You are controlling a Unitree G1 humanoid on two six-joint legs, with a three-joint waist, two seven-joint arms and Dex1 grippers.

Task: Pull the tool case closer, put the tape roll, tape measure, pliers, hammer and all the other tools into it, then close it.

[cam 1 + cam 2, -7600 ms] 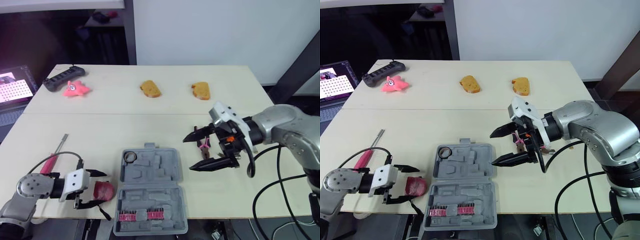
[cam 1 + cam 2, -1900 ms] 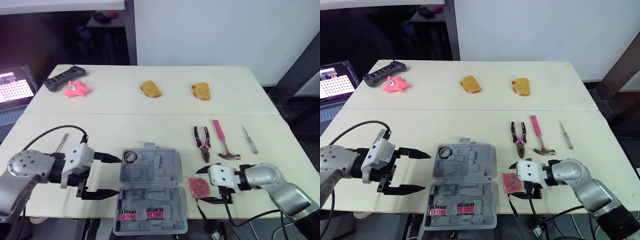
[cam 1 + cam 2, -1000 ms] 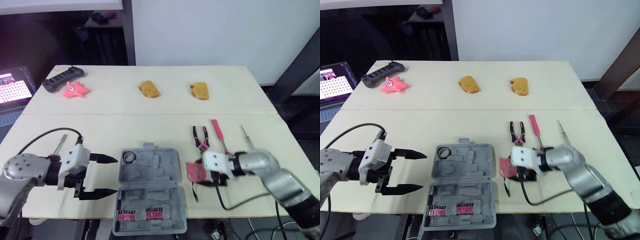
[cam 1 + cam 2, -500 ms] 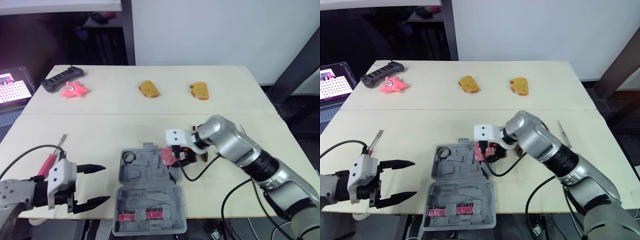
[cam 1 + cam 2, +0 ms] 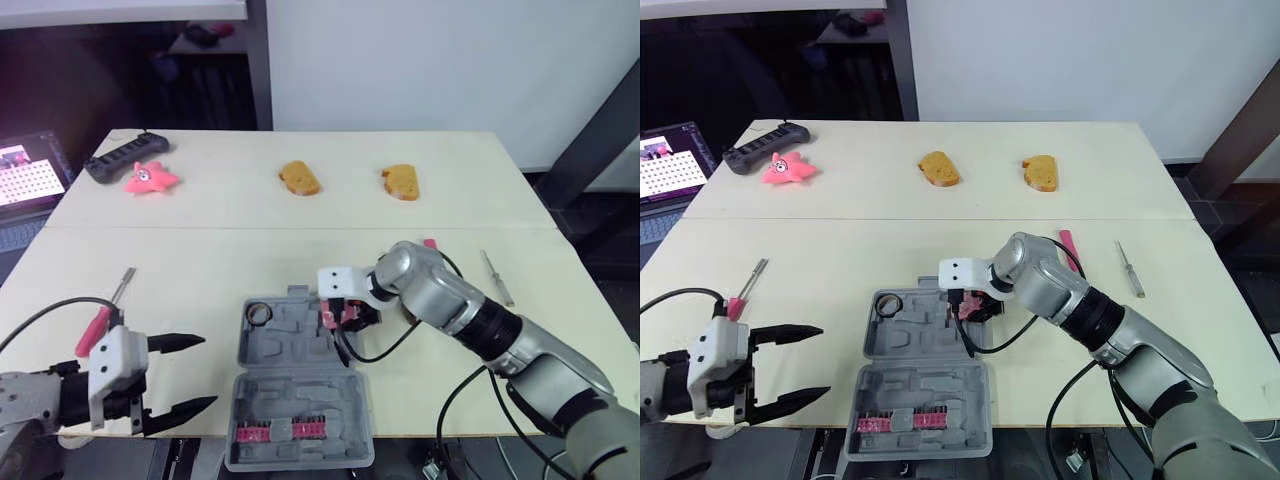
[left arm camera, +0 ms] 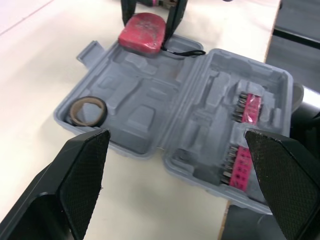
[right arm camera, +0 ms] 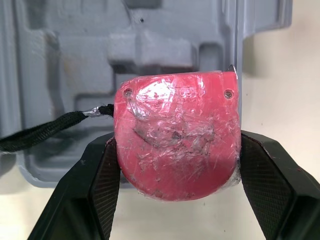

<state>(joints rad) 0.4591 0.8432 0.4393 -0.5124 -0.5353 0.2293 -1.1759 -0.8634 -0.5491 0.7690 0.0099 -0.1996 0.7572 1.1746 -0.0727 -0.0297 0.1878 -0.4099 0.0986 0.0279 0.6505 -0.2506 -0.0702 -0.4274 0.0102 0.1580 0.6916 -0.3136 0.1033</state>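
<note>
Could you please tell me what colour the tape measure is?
The tape measure is red, with a black strap; clearest in the right wrist view.

Grey tool case open, tape roll inside, red tape measure over rim

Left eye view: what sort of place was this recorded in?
Probably a robotics lab or test room, not a real workshop: a plain table holds staged props, an open tool case, toy-like bread pieces and a pink star toy, and a lit screen stands off the table's left edge.
</note>
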